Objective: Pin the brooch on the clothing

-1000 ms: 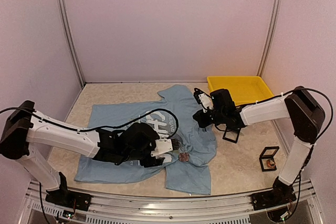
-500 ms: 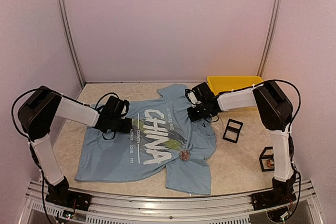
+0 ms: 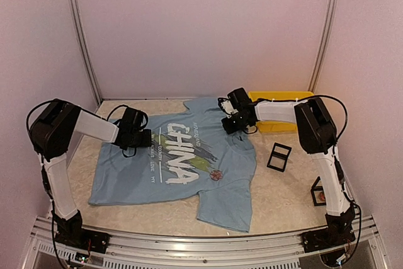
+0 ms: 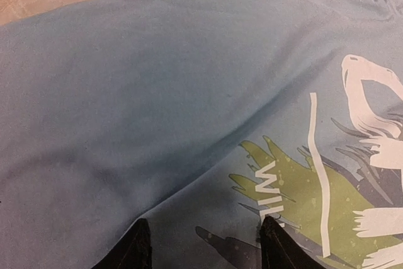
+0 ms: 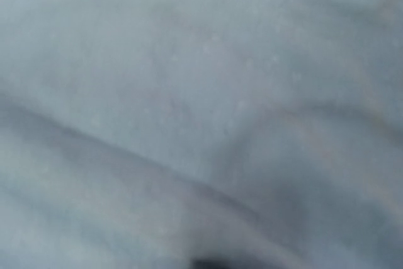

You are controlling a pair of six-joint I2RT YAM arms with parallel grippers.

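The light blue T-shirt (image 3: 189, 162) with white "CHINA" lettering lies spread flat on the table. The small round reddish brooch (image 3: 216, 175) sits on its chest, right of the print. My left gripper (image 3: 150, 138) rests low on the shirt's lower body, left of the print. In the left wrist view the left gripper (image 4: 206, 228) is open, with flat cloth (image 4: 157, 92) between the black fingertips (image 4: 140, 244). My right gripper (image 3: 227, 123) is down on the shirt's right shoulder by the collar. The right wrist view is filled with blurred blue cloth (image 5: 189, 92), and the jaws are hidden.
A yellow tray (image 3: 296, 99) stands at the back right, just behind the right arm. A black square frame (image 3: 279, 155) lies right of the shirt. A small black box (image 3: 318, 192) sits at the right, partly behind the right arm. Walls close in the table.
Both grippers moved away from the near side, the left to the shirt's lower body and the right to a shoulder. The shirt slid a little toward the back and lies flatter; the brooch moved with it.
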